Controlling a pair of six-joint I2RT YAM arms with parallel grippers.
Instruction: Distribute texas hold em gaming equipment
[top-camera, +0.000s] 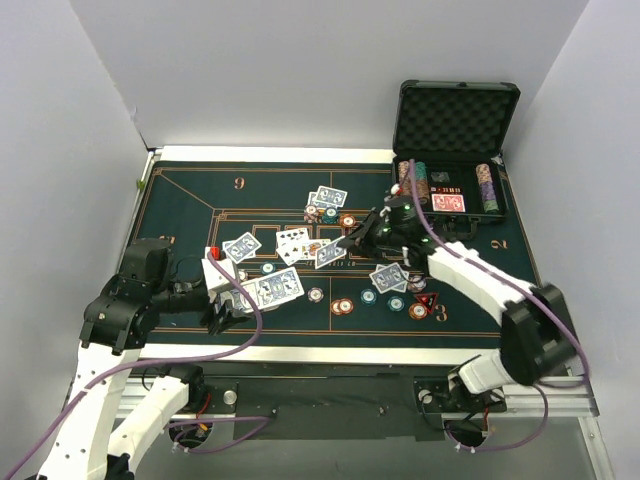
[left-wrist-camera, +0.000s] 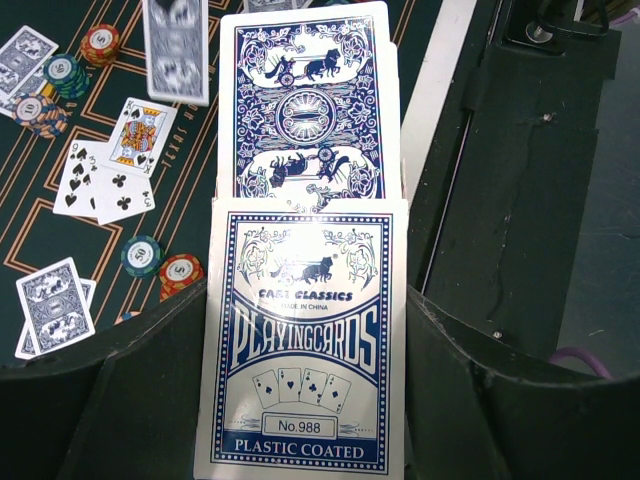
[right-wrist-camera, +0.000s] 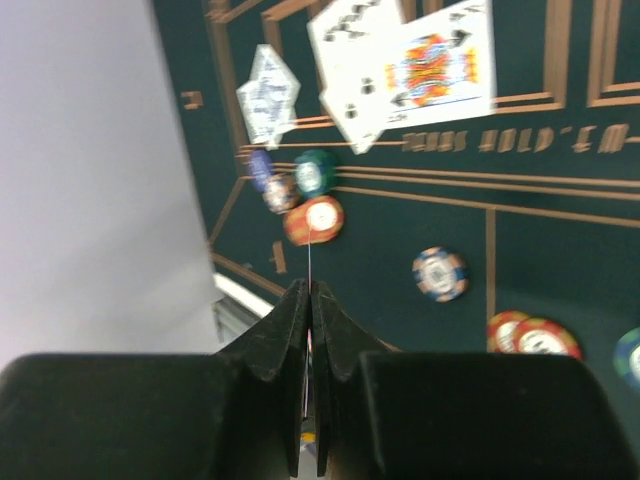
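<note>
Left gripper (left-wrist-camera: 308, 320): closed on both sides of the card box (left-wrist-camera: 305, 390), which it holds low over the near-left of the table (top-camera: 190, 200). A blue-backed card (left-wrist-camera: 308, 110) sits partway out of the box mouth, judged a presenting pose for the other arm to draw from.

Right gripper (right-wrist-camera: 308, 300): pinched shut on a single playing card (top-camera: 330, 254) above mid-table, apparently for dealing. Its own wrist view shows that card only as an edge-on sliver; the overhead view confirms the blue back.

Dealt cards and poker chips (top-camera: 342, 306) lie scattered across the table. The box lettering is legible only from the left wrist.

Overhead rear view, close wrist views, shared cards (top-camera: 292, 243)
</note>
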